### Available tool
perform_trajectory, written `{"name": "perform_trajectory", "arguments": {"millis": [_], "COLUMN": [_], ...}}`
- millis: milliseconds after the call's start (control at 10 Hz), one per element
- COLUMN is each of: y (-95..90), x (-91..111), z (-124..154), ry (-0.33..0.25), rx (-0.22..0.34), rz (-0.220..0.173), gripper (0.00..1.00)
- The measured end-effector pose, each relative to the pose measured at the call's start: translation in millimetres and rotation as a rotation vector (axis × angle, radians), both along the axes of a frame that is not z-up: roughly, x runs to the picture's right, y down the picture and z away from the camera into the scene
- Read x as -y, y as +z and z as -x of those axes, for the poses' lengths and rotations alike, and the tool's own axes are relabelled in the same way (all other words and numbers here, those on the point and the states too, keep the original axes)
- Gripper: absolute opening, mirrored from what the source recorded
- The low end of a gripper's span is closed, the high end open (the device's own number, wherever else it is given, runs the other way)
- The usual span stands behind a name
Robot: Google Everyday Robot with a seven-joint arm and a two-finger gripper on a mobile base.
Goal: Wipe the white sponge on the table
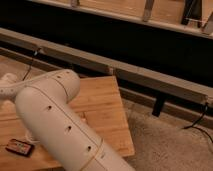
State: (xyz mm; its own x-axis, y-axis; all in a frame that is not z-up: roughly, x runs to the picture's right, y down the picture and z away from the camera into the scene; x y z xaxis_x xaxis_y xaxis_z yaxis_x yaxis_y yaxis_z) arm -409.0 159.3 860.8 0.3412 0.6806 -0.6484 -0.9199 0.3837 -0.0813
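The table [102,102] is a light-brown bamboo-grain wooden top in the lower left of the camera view. My thick white arm [52,120] lies across it from the bottom edge up to an elbow near the middle left, and a thinner link [9,86] runs off the left edge. The gripper is out of view, beyond the left edge or behind the arm. No white sponge shows. A small pale shape [31,137] peeks out under the arm; I cannot tell what it is.
A small dark flat object with red marks [19,147] lies on the table near its front left. A long grey metal rail [135,75] runs behind the table. Speckled floor [165,145] and a black cable [200,122] are to the right.
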Motion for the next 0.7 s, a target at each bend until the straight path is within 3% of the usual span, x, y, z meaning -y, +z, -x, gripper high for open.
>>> {"name": "perform_trajectory", "arguments": {"millis": [300,700], "y": [4.6,-9.7], "x": [-3.6,10.7], "z": [20.9,70.9], "ry": [-0.004,-0.048], "rx": [0.027,0.115], "rz": [0.005,-0.045], "gripper": [0.00,0.00]}}
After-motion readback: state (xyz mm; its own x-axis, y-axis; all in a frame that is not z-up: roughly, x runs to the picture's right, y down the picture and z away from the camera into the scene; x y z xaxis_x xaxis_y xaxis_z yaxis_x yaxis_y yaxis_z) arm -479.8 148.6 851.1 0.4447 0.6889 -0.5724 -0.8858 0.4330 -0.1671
